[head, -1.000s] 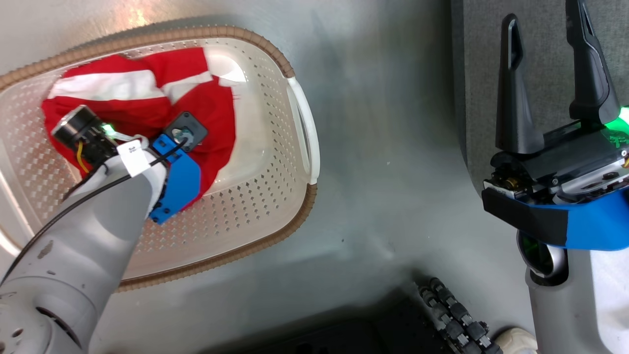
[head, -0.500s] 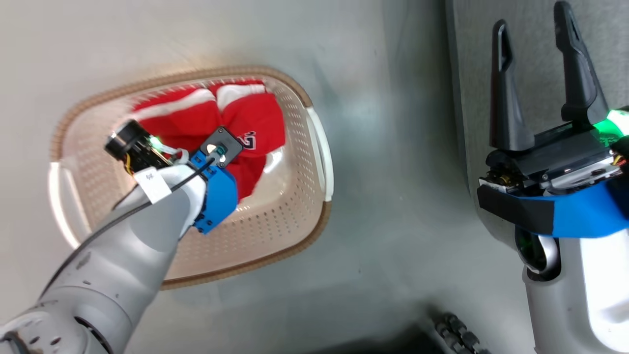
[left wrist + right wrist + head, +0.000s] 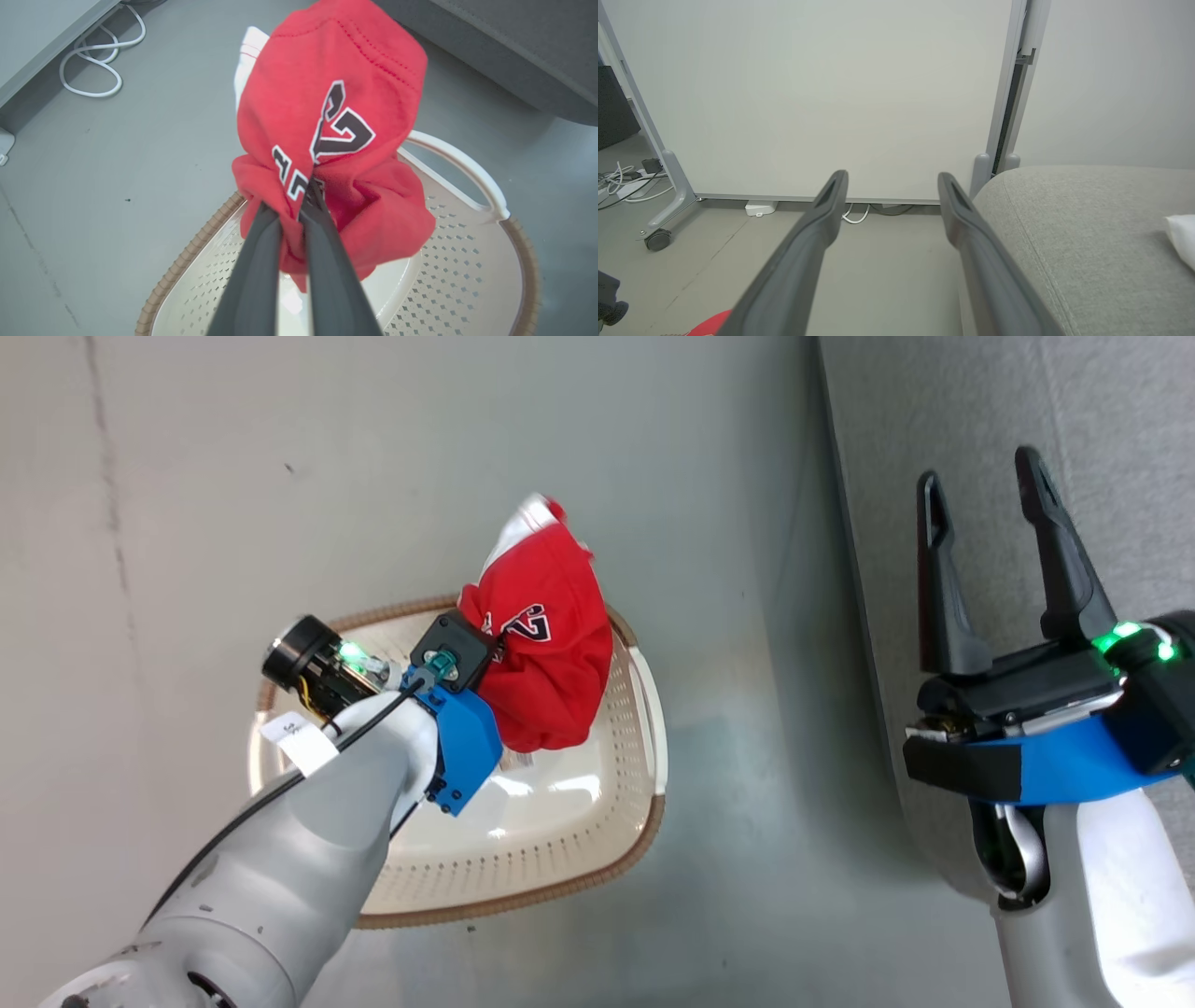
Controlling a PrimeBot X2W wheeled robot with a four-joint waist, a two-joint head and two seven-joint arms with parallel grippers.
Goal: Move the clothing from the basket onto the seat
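- Left hand point(image 3: 299, 205): closed, pinching a fold of the clothing point(image 3: 546, 644). The bundle hangs bunched off the fingertips, above the far-right part of the basket point(image 3: 523, 901).
- Basket sits on the floor point(image 3: 373, 476), left of centre. The bottom that shows looks bare, but arm and bundle hide part of it. Can't tell if both garments are in the pinch or one is left inside.
- Seat point(image 3: 1074, 411): far right, well apart from the basket, strip of floor between.
- Right hand point(image 3: 977, 467): wide open, empty, hovering over the seat's left edge.
- Risk: the grip is a thin pinch on a fold near the lettering. Soft fabric could slip out on a fast swing right and land on the floor short of the seat.
- Risk: the low tail of the bundle could snag the basket's rim or white handle point(image 3: 467, 168) and drag the basket along.
- Risk: release too early over the seat's rounded edge and the fabric likely slides off.
- Risk: the right hand sits near the likely drop zone, so the left arm's path may cross it.
- Writing: black characters outlined in white on the red fabric. A "2" reads clearly; its neighbours are folded in and not legible.
- White tag point(image 3: 299, 742) on the left arm's cable has print too small to read. No brand legible.
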